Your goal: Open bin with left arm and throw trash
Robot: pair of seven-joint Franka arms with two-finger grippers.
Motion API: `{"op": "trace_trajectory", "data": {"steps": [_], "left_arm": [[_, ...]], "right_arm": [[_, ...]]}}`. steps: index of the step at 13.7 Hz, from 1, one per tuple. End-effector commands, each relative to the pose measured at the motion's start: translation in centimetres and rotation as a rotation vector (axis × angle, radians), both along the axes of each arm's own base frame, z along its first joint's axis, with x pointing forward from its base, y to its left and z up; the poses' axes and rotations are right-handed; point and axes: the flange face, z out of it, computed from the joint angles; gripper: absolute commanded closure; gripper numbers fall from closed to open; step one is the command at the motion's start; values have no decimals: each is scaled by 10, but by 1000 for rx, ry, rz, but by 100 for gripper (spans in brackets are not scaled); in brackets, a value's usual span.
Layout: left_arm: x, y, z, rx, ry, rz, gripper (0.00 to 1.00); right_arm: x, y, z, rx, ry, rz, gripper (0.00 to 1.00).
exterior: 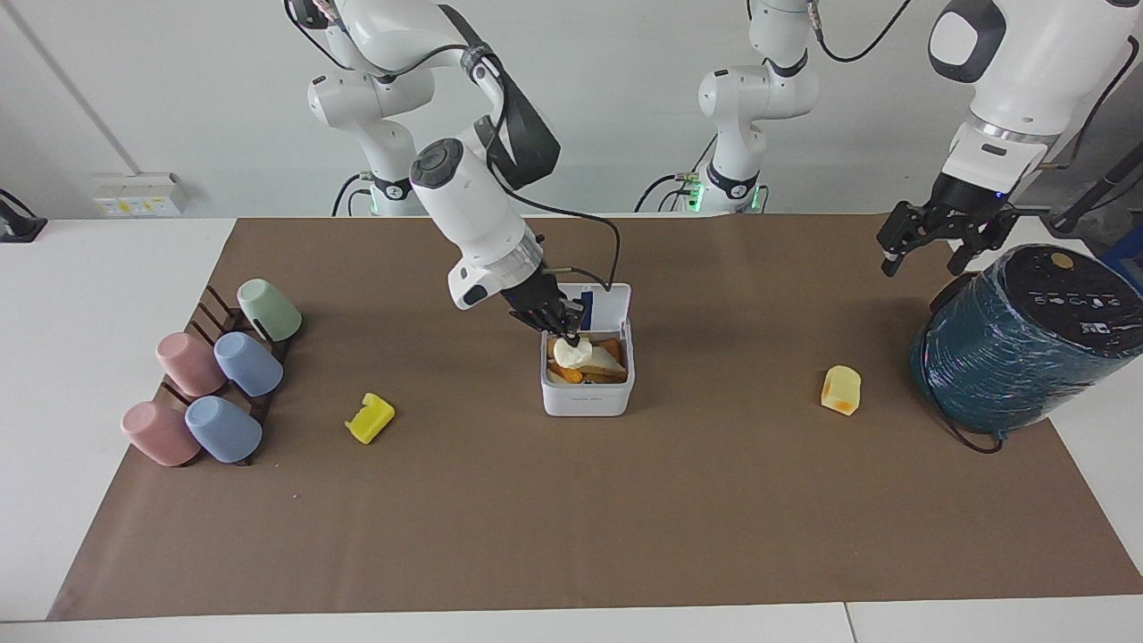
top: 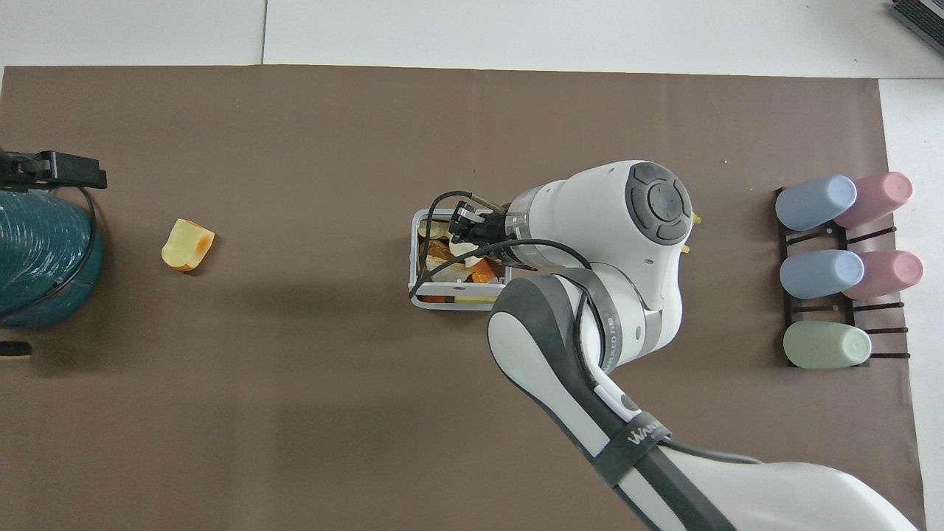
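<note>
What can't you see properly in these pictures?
- Overhead view: the bright yellow chunk is hidden under the right arm.
- Both views: whether the right gripper has let go of the cream-white lump over the bin; its fingers cover it.
- Overhead view: the left gripper is cut off by the edge.

table (exterior: 89, 295) — brown mat (exterior: 571, 509) | on mat — bin (exterior: 587, 397), cup rack (exterior: 210, 313), teal cylinder (exterior: 1018, 357)

One open bin (exterior: 587, 397), three trash pieces (exterior: 371, 418), five pastel cups (exterior: 222, 429), one teal wrapped cylinder (exterior: 1018, 357), two arms
</note>
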Motion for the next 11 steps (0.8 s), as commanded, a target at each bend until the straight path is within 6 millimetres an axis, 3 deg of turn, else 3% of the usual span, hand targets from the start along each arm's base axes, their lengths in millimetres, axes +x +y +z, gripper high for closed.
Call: {"op": "trace_trajectory", "data": {"steps": [1,3,5,8,11], "left_arm": [[10,6,-56,19,-27,-7,0],[11,6,-98,23,-57,-8,0],[8,7,-130,26,-97,-4,0],[11,7,-180,30,-65,-20,0],[-4,6,-229,60,-61,-136,0]], "right_arm": [[3,-3,11,13,-18,-13,0],[8,-21,30,-33,-67,1,0],[23,-64,40,-171,-145,20,0],[42,-146,22,-299,-196,157,0],[41,-221,-23,-373,-221,451,0]]}}
